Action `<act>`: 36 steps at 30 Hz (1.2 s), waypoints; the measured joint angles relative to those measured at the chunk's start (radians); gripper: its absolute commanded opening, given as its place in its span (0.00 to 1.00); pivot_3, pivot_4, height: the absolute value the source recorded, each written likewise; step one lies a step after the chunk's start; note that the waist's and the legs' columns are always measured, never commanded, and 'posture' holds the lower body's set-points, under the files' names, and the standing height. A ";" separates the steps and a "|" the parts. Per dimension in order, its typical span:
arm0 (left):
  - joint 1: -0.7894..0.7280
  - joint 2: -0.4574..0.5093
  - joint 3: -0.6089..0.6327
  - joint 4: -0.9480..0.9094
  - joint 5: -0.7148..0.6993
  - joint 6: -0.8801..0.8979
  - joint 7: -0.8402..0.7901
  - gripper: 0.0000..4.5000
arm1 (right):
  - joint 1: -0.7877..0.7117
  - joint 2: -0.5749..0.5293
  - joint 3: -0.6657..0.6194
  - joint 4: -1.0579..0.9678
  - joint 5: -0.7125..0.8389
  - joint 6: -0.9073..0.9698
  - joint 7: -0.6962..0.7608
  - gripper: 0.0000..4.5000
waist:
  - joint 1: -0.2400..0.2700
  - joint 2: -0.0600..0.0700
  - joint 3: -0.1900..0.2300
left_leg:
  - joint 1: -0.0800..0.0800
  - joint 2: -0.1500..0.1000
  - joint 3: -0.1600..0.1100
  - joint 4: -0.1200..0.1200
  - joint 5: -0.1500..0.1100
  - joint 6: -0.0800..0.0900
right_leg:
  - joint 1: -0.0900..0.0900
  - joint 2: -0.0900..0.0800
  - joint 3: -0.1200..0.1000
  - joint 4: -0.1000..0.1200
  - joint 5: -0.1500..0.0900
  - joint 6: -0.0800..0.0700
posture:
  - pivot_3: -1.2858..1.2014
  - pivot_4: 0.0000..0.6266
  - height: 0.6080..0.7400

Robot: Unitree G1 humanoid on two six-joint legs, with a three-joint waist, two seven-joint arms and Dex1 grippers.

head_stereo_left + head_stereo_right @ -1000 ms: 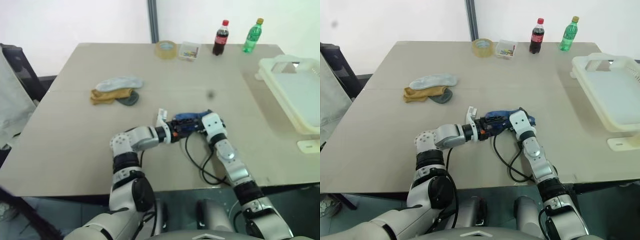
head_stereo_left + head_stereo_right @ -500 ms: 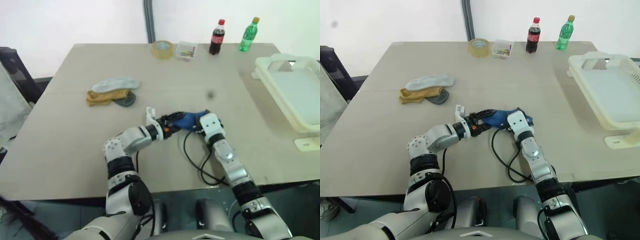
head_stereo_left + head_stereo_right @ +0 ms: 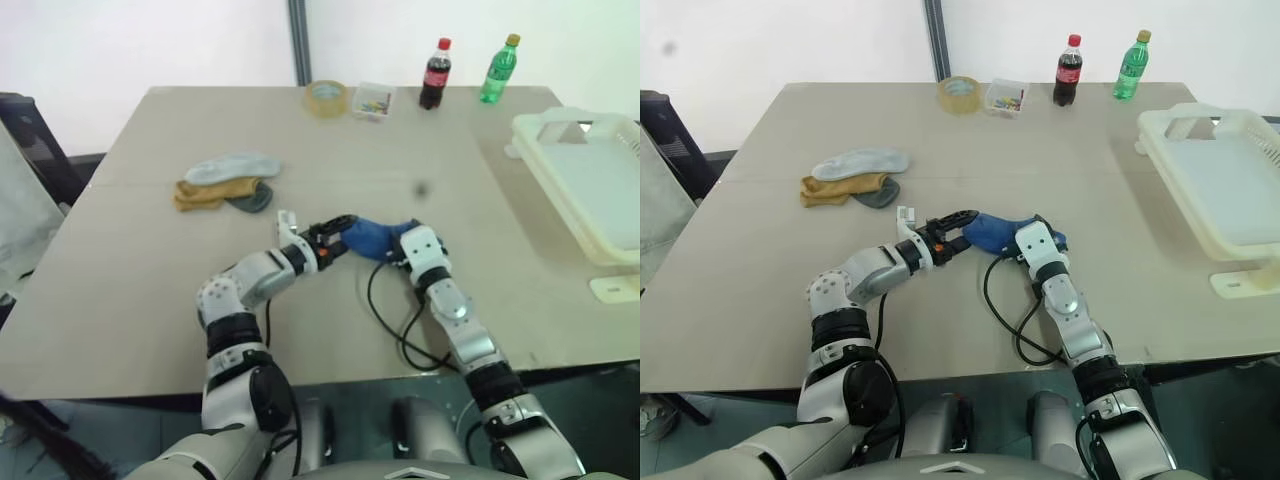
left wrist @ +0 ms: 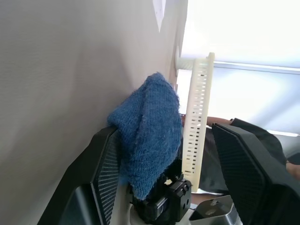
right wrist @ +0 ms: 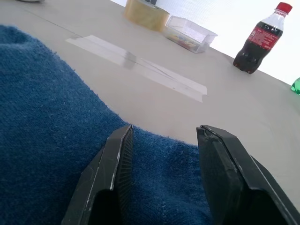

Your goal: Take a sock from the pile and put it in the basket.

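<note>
The royal-blue sock [image 3: 370, 238] hangs just above the table's middle, and my right gripper [image 3: 398, 245] is part open at its right end. In the right wrist view the sock [image 5: 47, 117] bunches between and beneath that gripper's [image 5: 164, 131] fingers. My left gripper [image 3: 338, 224] stands open at the sock's left end, and in its wrist view the sock [image 4: 147, 136] droops between its spread fingers, close to one pad. The pile [image 3: 225, 185] of pale grey-blue, mustard and dark grey socks lies to the left. At the table's right edge is the cream basket [image 3: 540, 122].
At the far edge stand a tape roll [image 3: 329, 97], a small clear box [image 3: 372, 101], a cola bottle [image 3: 434, 75] and a green bottle [image 3: 501, 70]. A black cable [image 3: 385, 310] loops beside my right forearm. A dark chair [image 3: 30, 130] stands off the table's left side.
My left gripper has drawn back to the left, away from the right gripper, with its fingers open. The blue sock stays at the right gripper, which has not moved.
</note>
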 measured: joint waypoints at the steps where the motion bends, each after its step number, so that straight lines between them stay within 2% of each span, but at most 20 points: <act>1: 0.000 -0.004 0.000 0.000 -0.003 -0.007 -0.007 0.71 | 0.000 -0.002 0.000 0.000 -0.001 0.000 0.000 0.49 | 0.001 0.000 0.000 | 0.000 0.000 0.000 0.000 0.000 0.000 | 0.000 0.000 0.000 0.000 0.000 0.000 | 0.52 0.24 1.00; 12: -0.010 -0.038 -0.030 0.001 -0.136 0.019 -0.033 0.71 | -0.001 -0.008 0.002 -0.005 -0.016 -0.001 0.005 0.49 | 0.004 -0.004 0.003 | -0.003 0.000 0.000 0.000 0.000 0.000 | -0.002 -0.001 0.000 -0.001 0.000 0.000 | 0.52 0.24 1.00; 22: -0.048 -0.065 -0.095 0.045 -0.146 -0.005 -0.036 0.71 | -0.008 -0.047 0.023 -0.042 -0.054 0.011 0.033 0.49 | 0.005 -0.004 0.003 | -0.014 -0.001 -0.001 0.001 0.000 0.000 | -0.012 0.000 -0.001 -0.002 0.000 0.000 | 0.52 0.24 1.00; 26: -0.059 -0.052 -0.112 0.066 -0.145 -0.002 -0.056 0.71 | 0.067 -0.107 0.019 -0.218 -0.058 0.101 0.102 0.49 | 0.021 -0.004 0.005 | -0.016 -0.002 -0.002 0.000 0.003 -0.004 | -0.014 0.000 -0.002 -0.002 0.000 0.001 | 0.52 0.24 1.00; 31: -0.084 -0.022 -0.127 0.106 -0.125 -0.003 -0.095 0.71 | 0.143 -0.209 0.010 -0.496 -0.038 0.272 0.255 0.49 | 0.026 -0.005 0.007 | -0.017 -0.003 -0.003 0.000 0.003 -0.004 | -0.013 0.000 -0.004 -0.004 0.000 0.002 | 0.52 0.24 1.00; 33: -0.100 -0.022 -0.140 0.133 -0.102 -0.003 -0.120 0.71 | 0.171 -0.260 0.009 -0.561 -0.037 0.320 0.314 0.49 | 0.027 -0.005 0.008 | -0.017 -0.004 -0.003 0.000 0.002 -0.004 | -0.013 0.000 -0.004 -0.005 0.000 0.002 | 0.52 0.24 1.00; 36: -0.116 -0.029 -0.148 0.159 -0.083 -0.003 -0.141 0.71 | 0.199 -0.261 -0.009 -0.591 -0.019 0.360 0.325 0.49 | 0.028 -0.006 0.011 | -0.017 -0.004 -0.003 0.000 0.003 -0.004 | -0.013 0.001 -0.004 -0.004 0.000 0.002 | 0.52 0.24 1.00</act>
